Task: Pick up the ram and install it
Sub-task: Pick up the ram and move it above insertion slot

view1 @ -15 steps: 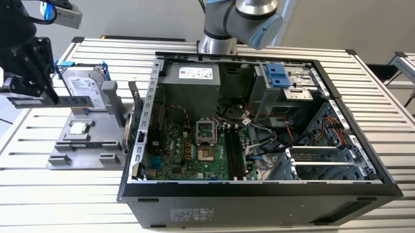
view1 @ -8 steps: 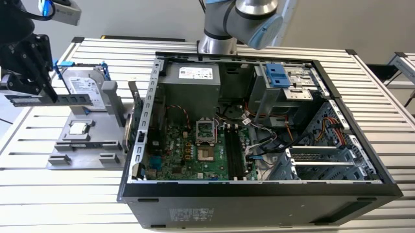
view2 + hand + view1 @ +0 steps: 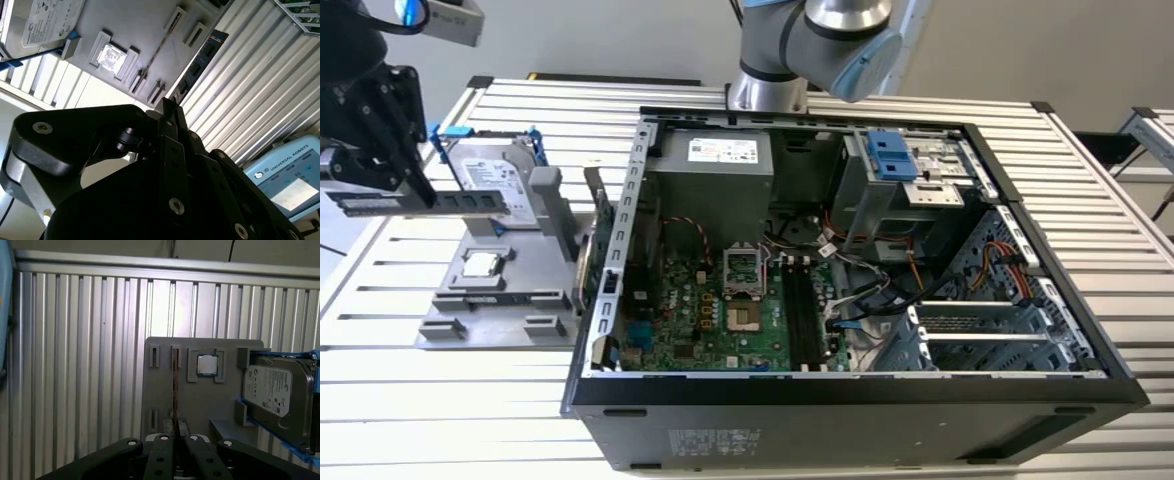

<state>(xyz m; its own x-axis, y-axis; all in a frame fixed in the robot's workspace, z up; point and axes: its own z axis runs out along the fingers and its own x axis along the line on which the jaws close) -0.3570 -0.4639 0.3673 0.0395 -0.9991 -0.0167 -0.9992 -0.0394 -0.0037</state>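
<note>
The ram [image 3: 460, 200] is a long, narrow dark stick, held level in the air at the exterior view's left, over the grey fixture plate [image 3: 454, 325]. My gripper [image 3: 416, 195] is shut on it near its middle. In the second wrist view the ram [image 3: 202, 57] juts out past the black fingers [image 3: 172, 125]. In the first wrist view the ram [image 3: 175, 385] shows edge-on as a thin line, rising from between the fingertips of my gripper [image 3: 175, 437].
A silver hard drive [image 3: 491, 175] with blue rails and a small square processor [image 3: 483, 264] sit on the fixture. The open computer case [image 3: 854, 395] lies in the middle, with the motherboard's long memory slots [image 3: 803, 310] inside. The arm's base [image 3: 767, 90] stands behind the case.
</note>
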